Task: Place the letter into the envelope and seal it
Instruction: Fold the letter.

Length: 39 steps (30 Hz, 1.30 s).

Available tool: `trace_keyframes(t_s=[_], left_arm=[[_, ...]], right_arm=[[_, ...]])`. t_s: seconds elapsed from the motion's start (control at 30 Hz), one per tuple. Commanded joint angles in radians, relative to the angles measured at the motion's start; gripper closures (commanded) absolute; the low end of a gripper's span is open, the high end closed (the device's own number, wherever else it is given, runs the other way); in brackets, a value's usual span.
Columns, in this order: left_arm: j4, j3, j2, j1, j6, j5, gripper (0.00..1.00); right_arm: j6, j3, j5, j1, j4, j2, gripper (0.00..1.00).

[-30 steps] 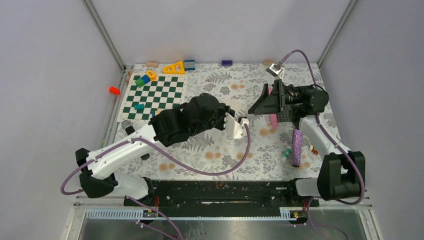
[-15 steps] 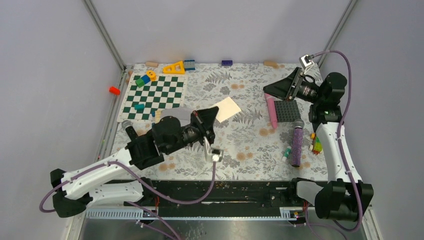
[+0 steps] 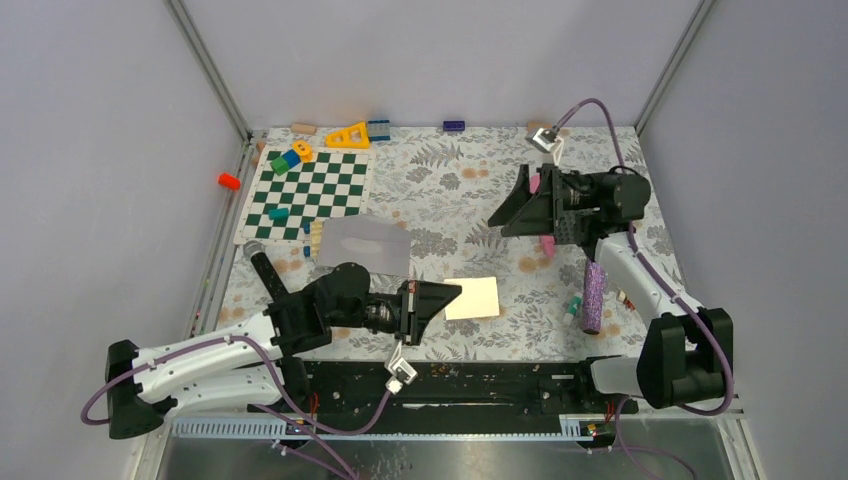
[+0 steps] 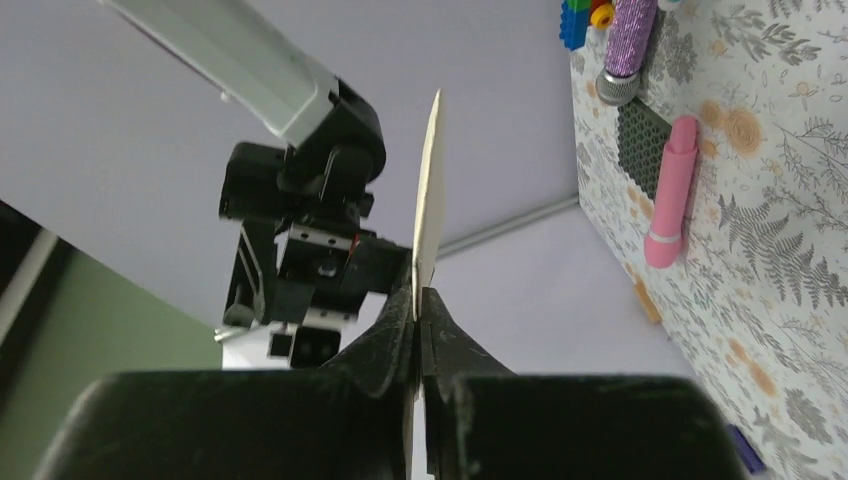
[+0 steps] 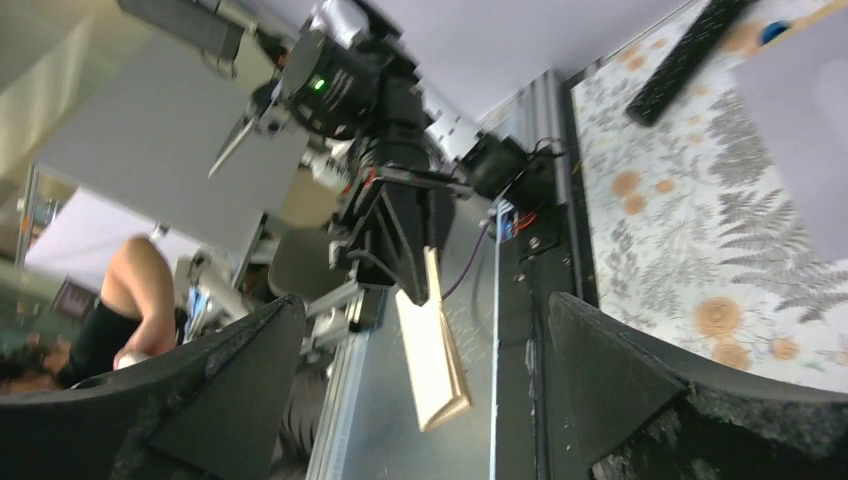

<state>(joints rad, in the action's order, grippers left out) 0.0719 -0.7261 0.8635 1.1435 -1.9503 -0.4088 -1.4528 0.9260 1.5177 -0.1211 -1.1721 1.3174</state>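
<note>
The cream letter (image 3: 472, 297) is pinched at one edge by my left gripper (image 3: 447, 296), shut on it and holding it above the table's near middle. The left wrist view shows the letter (image 4: 430, 200) edge-on, standing up between the closed fingers (image 4: 418, 305). The pale grey-lavender envelope (image 3: 365, 245) lies flat beside the chessboard, behind the left arm. My right gripper (image 3: 508, 205) hovers open and empty over the table's right centre, pointing toward the left arm. In the right wrist view the letter (image 5: 432, 350) appears between its wide-spread fingers (image 5: 230, 380), well apart from them, and the envelope (image 5: 800, 130) is at the upper right.
A green-and-white chessboard (image 3: 310, 190) with coloured blocks lies at the back left. A pink cylinder (image 3: 547, 243), a purple microphone (image 3: 593, 297) and a dark studded plate (image 4: 640, 135) sit on the right under the right arm. Small blocks line the far edge.
My left arm has swung the letter from mid-table toward the near edge, uncovering the envelope. The right arm has come back down from the far right corner toward the centre, still open.
</note>
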Motion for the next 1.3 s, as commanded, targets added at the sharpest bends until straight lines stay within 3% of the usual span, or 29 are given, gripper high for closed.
trace_keyframes(t_s=[0.0,0.37,0.8,0.97,1.1,1.27], left_arm=[[-0.035,0.024,-0.019,0.005,-0.122,-0.134,1.00],[-0.035,0.072,-0.054,0.005,-0.189,-0.162,1.00],[-0.052,0.078,-0.041,0.005,-0.194,-0.170,1.00],[-0.063,0.077,-0.029,0.005,-0.198,-0.172,1.00],[-0.063,0.076,-0.024,0.005,-0.208,-0.179,1.00],[-0.068,0.071,-0.014,0.005,-0.202,-0.176,0.99]], right_arm=[[-0.164,-0.028,0.102,-0.097,-0.301,0.000,0.02],[-0.103,-0.232,0.102,-0.226,-0.291,-0.051,0.09],[-0.068,-0.328,0.104,-0.332,-0.292,-0.110,0.26],[-0.071,-0.339,0.104,-0.367,-0.294,-0.099,0.41],[-0.080,-0.338,0.104,-0.384,-0.296,-0.089,0.59],[-0.080,-0.344,0.104,-0.394,-0.296,-0.094,0.95]])
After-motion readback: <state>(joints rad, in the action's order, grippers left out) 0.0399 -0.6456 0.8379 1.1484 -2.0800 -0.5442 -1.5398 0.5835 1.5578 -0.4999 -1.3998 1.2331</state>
